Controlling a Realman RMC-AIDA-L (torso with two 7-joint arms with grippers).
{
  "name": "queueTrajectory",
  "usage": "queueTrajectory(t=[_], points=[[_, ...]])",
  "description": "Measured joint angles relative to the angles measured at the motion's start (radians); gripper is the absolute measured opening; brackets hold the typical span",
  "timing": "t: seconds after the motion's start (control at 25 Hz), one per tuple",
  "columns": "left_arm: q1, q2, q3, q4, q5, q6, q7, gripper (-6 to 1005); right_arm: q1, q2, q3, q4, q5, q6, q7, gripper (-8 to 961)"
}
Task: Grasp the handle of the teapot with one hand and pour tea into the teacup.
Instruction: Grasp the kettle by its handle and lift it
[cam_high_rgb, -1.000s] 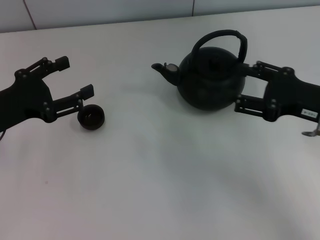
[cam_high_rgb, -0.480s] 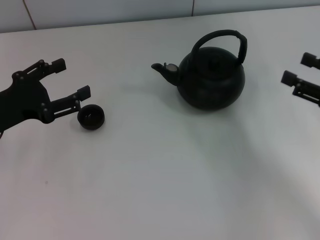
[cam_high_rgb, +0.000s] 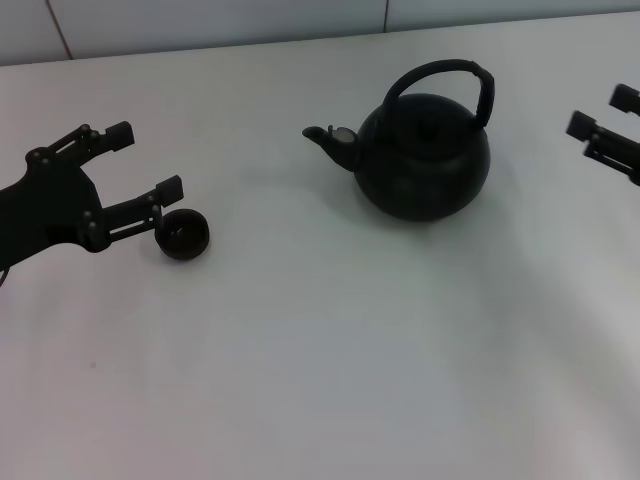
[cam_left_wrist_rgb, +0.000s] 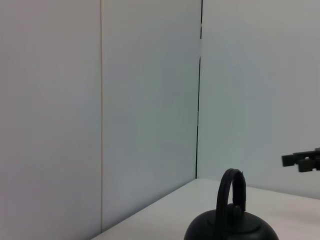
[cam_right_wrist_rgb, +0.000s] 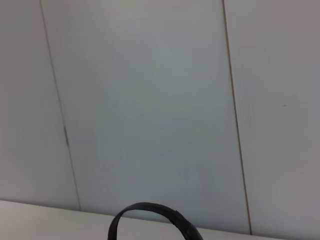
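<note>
Standing: the large round matte-black teapot (cam_high_rgb: 424, 155) sits upright on the white bench (cam_high_rgb: 330, 350), right of centre and toward the far side, short spout (cam_high_rgb: 322, 136) pointing left toward the cup.
Handle: the thick black arched hoop handle (cam_high_rgb: 447, 72) rises free over the lid, nothing touching it; the left wrist view shows it edge-on (cam_left_wrist_rgb: 232, 192), the right wrist view only its crown (cam_right_wrist_rgb: 150, 212).
Teacup: the tiny round dark handleless teacup (cam_high_rgb: 182, 235) rests on the bench at the left, well apart from the teapot; no tea is visible in it.
Left gripper: the black left gripper (cam_high_rgb: 146, 160) hovers well above the bench with its fingers spread, the nearer fingertip in the head view just beside the cup's left rim, judged to be framing the cup as the pouring target.
Right gripper: the black right gripper (cam_high_rgb: 603, 113) shows only its fingertips at the right edge, spread apart, well clear of the teapot and holding nothing.
Change: a second ago the right gripper bracketed the teapot's right flank; it has since drawn back to the right and edged farther away, while the left gripper, cup and teapot have barely moved.
Judgement: the handle is not yet grasped, so pouring has not begun.
</note>
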Motion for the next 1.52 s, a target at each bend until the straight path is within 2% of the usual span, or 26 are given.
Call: queueTrajectory(t=[0.2,0.48,0.92,1.52], points=[[-0.001,-0.004,-0.002,0.000,0.000,0.000,0.000,874,0.083,-0.006,0.004,0.097,0.000,0.039,-0.042,640],[-0.003,-0.007,-0.012,0.001,-0.003,0.001,0.000,874,0.146,-0.008,0.004,0.174,-0.004,0.077,-0.063,635],[-0.010,-0.008,-0.015,0.005,-0.002,-0.004,0.000,874,0.206,-0.009,0.004,0.279,-0.002,0.126,-0.074,627],[-0.011,-0.008,-0.015,0.007,-0.001,-0.006,0.000,874,0.266,-0.007,0.003,0.323,0.000,0.205,-0.090,617]])
